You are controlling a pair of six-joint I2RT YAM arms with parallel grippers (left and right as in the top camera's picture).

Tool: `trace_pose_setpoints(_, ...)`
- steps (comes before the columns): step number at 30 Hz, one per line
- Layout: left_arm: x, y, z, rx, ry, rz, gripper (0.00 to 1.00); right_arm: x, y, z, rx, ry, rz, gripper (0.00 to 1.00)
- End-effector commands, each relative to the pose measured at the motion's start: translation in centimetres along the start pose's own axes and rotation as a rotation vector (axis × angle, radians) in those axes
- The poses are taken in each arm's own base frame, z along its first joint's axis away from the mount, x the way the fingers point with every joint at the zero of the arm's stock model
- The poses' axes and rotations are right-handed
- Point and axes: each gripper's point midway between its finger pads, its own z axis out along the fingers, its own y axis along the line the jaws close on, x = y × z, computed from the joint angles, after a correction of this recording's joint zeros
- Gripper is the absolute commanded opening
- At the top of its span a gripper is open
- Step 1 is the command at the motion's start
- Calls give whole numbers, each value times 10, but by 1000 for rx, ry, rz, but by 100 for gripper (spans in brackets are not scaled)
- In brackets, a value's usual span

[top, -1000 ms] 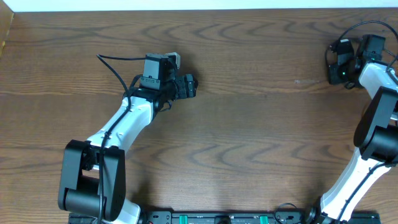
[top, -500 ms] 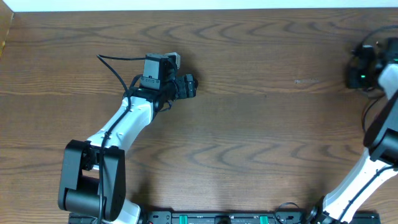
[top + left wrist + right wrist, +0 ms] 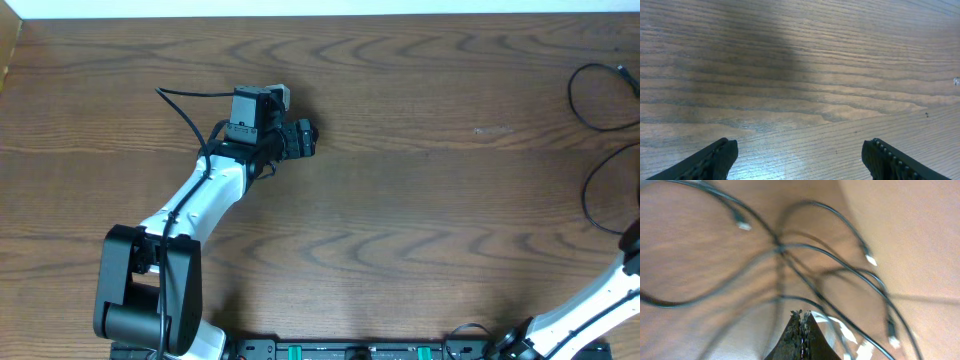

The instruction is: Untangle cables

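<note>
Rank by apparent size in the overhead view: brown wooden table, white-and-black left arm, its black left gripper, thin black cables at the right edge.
1. brown wooden table
2. white-and-black left arm
3. thin black cables, by spread; frame cuts them off
4. black left gripper

**Middle of the surface is passable; cords crowd the right edge**

The wooden surface [image 3: 420,200] is bare from the left arm [image 3: 215,190] across to the right side, leaving wide room for a pincer to travel. At the right edge, black cables [image 3: 573,88] loop over the wood. In the right wrist view they cross in a tangle just ahead of the right pincer [image 3: 802,317], whose tips are pressed together. Only bare wood lies between the left pincer's [image 3: 800,160] spread fingers.
</note>
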Motion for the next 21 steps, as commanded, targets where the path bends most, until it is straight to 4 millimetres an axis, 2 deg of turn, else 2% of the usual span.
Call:
trace_pose_setpoints(1,-11,-7,-8,15,-30,12,85,1,-28,-17,36,-14,83,1)
trace_pose_setpoints(2,-11,-7,-8,15,-30,12,84,2,-26,-17,7,-22,89,1)
trace_pose_setpoints(6,-11,-7,-8,15,-31,12,84,-8,10,-23,-246,-96,103,6)
trace_pose_setpoints(7,-11,-7,-8,15,-31,12,84,-11,20,-26,-303,-115,102,15)
trace_pose_setpoints(8,-11,-7,-8,15,-30,12,84,-17,34,-31,-380,-143,99,37)
trace_pose_setpoints(9,-11,-7,-8,15,-30,12,85,-24,53,-38,-474,-175,92,75)
trace_pose_setpoints(10,-11,-7,-8,15,-30,12,84,-27,62,-42,-515,-188,88,99)
trace_pose_setpoints(13,-11,-7,-8,15,-31,12,84,-36,106,-57,-668,-207,57,99)
trace_pose_setpoints(15,-11,-7,-8,15,-31,12,85,-36,131,-61,-700,-182,24,99)
trace_pose_setpoints(17,-11,-7,-8,15,-30,12,85,-34,159,-66,-734,-156,-27,99)
trace_pose_setpoints(20,-11,-7,-8,15,-31,12,84,-24,221,-74,-745,-61,-133,99)
trace_pose_setpoints(21,-11,-7,-8,15,-31,12,85,-21,231,-75,-735,-39,-155,99)
